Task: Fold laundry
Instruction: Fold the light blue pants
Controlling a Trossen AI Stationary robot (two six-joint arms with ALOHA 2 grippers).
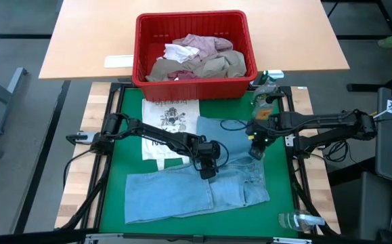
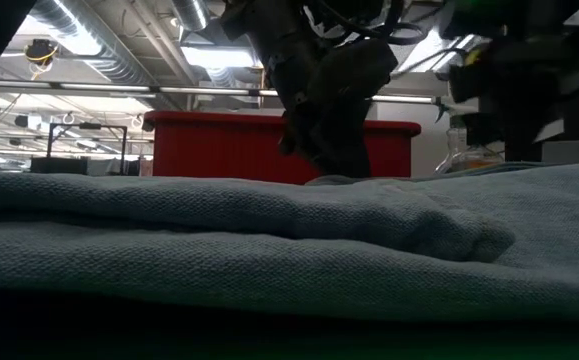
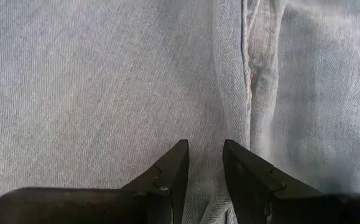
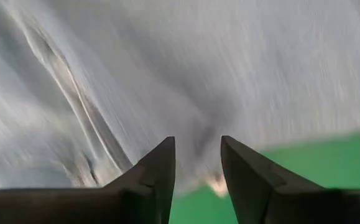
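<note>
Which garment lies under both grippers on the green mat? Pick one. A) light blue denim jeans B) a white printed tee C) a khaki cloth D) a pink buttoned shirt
A: the left gripper and right gripper both sit over the light blue denim jeans spread on the green mat.

Light blue jeans (image 1: 196, 190) lie spread flat across the green mat (image 1: 124, 135), partly overlapping a white printed cloth (image 1: 170, 122).
</note>
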